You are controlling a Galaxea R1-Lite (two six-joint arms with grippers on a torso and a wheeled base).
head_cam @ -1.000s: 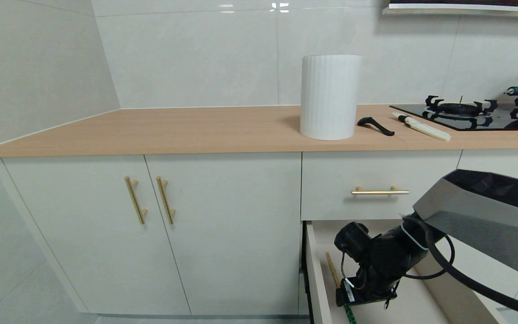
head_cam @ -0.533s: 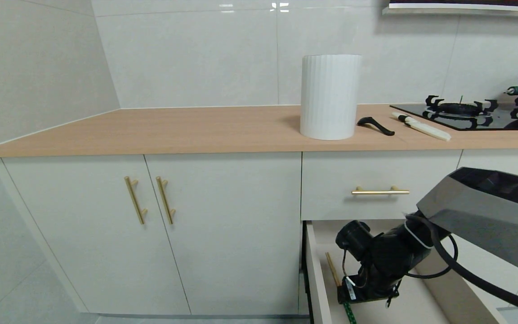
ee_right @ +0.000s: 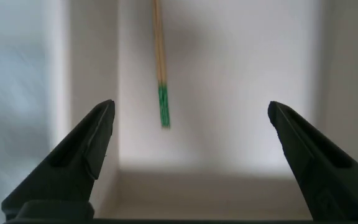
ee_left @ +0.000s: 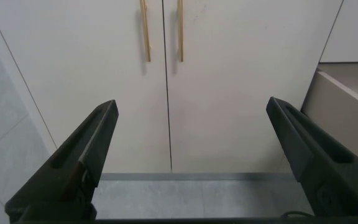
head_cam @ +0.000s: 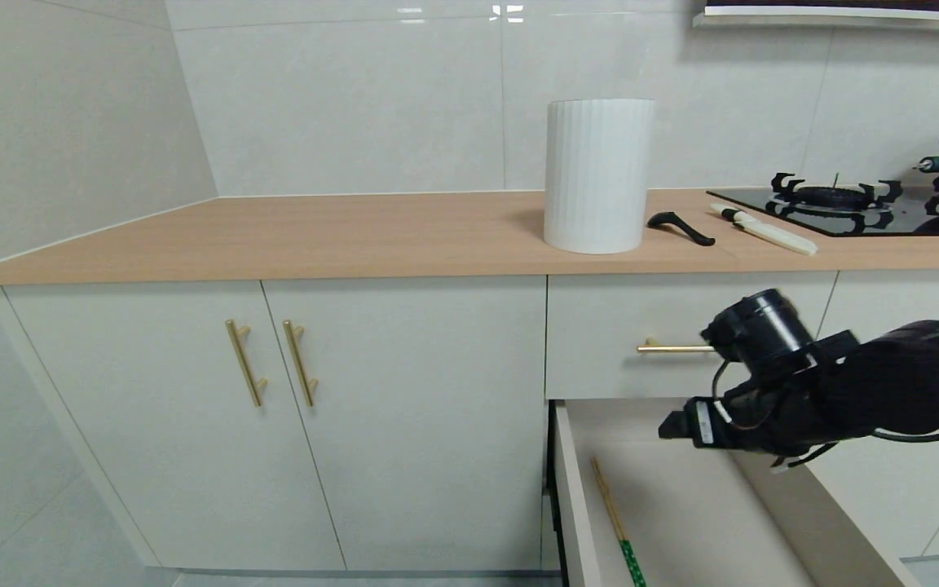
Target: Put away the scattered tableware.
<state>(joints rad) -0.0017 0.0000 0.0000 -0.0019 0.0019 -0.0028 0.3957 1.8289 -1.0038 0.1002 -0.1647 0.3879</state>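
Starting at the left of the head view, two white cabinet doors [head_cam: 274, 408] with slim gold handles stand shut under a long wooden countertop [head_cam: 315, 236]. The left gripper [ee_left: 191, 109] faces the lower part of these doors, its two fingers spread wide apart with nothing between them.

At the upper centre of the frame a tall white ribbed canister [head_cam: 598, 175] stands upright on the countertop. Just to its right lies a black utensil [head_cam: 681, 228], and beside that a cream-coloured knife [head_cam: 763, 228], the two apart from each other. A black gas hob [head_cam: 836, 204] fills the upper right corner.

Below the canister is a shut drawer front [head_cam: 600, 334] with a gold handle, and under it an open drawer [head_cam: 571, 489] at the lower right. A wooden chopstick [head_cam: 612, 518] with a green end lies on the drawer floor close to its left wall; whether it is one stick or a pair I cannot tell. The right gripper [ee_right: 191, 112] hangs above the drawer, fingers wide apart and empty, with the chopstick below and not touching them.
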